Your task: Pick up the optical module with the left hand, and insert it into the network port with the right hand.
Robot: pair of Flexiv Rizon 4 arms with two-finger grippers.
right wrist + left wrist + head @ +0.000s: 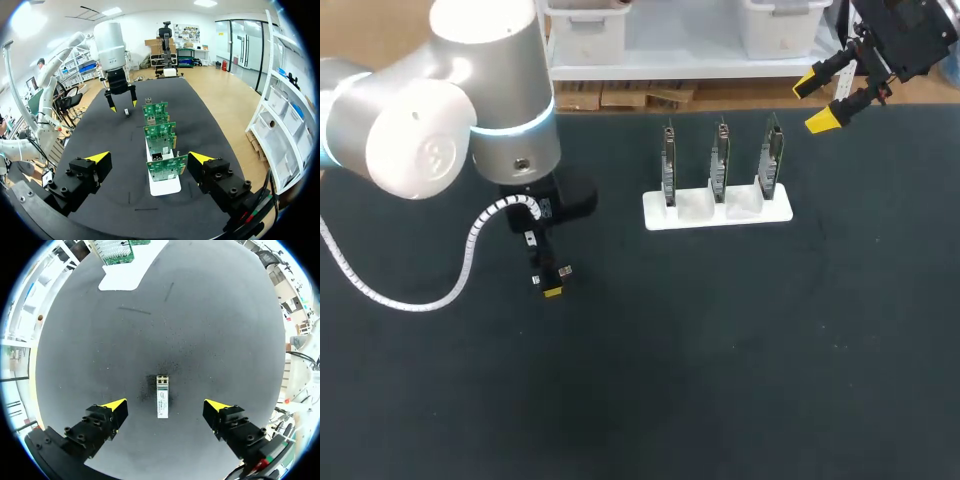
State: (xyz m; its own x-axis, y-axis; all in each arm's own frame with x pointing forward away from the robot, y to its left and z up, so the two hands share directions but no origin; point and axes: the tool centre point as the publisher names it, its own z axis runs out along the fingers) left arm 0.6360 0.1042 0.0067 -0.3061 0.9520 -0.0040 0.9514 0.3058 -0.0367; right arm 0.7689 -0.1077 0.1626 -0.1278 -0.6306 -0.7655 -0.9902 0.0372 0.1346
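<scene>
The left pincer (166, 405) hangs wide open over the worktop (720, 350). The optical module (162, 396) lies flat midway between its fingers, touched by neither, in the worktop's left half. The white stand (717, 213) of three upright circuit boards (720, 155) sits near the far edge, well apart. The right pincer (814, 101), also wide open and holding nothing, hovers by the far right corner.

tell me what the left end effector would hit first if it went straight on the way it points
Likely the optical module, lying flat on the black table, centred between the open fingers of the left end effector. The tips should straddle it and meet the table either side; depth is unclear.
</scene>
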